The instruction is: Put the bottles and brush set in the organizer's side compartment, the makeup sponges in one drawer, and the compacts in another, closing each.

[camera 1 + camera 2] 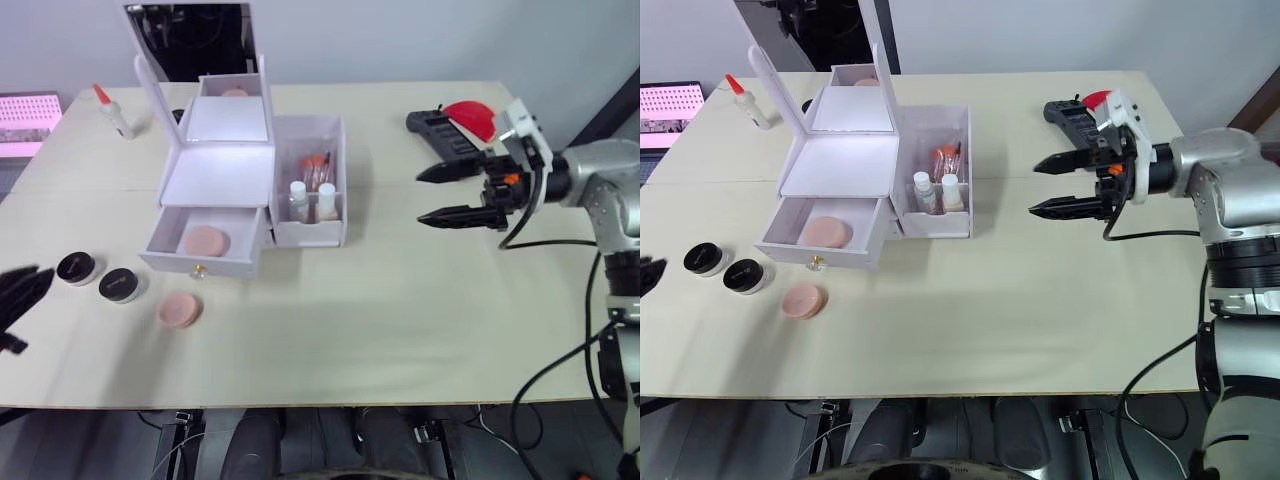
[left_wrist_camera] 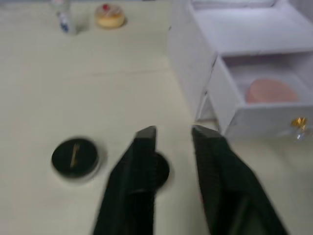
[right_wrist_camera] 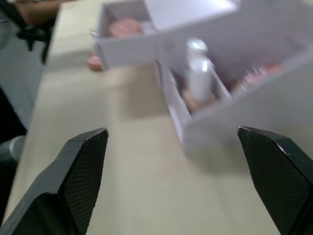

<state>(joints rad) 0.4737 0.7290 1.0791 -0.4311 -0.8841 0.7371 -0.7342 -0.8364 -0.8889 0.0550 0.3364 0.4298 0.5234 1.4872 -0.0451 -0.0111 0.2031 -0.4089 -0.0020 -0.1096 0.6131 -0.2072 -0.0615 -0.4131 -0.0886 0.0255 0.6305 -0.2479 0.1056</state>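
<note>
head pair – high, facing down over table (image 1: 400,300) | wrists – low, close | shared: organizer (image 1: 855,170)

table (image 1: 400,330): pale wood, seamed | wall (image 1: 400,40): plain grey | floor: dark

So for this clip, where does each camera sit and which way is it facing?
Left eye: on the head, looking down over the table at the organizer; right tool open.
Right eye: same scene beside it.
Left wrist: along the closing left tool at the compacts.
Right wrist: between its fingers toward the side compartment.
Shared: all show the open drawer holding a makeup sponge.
</note>
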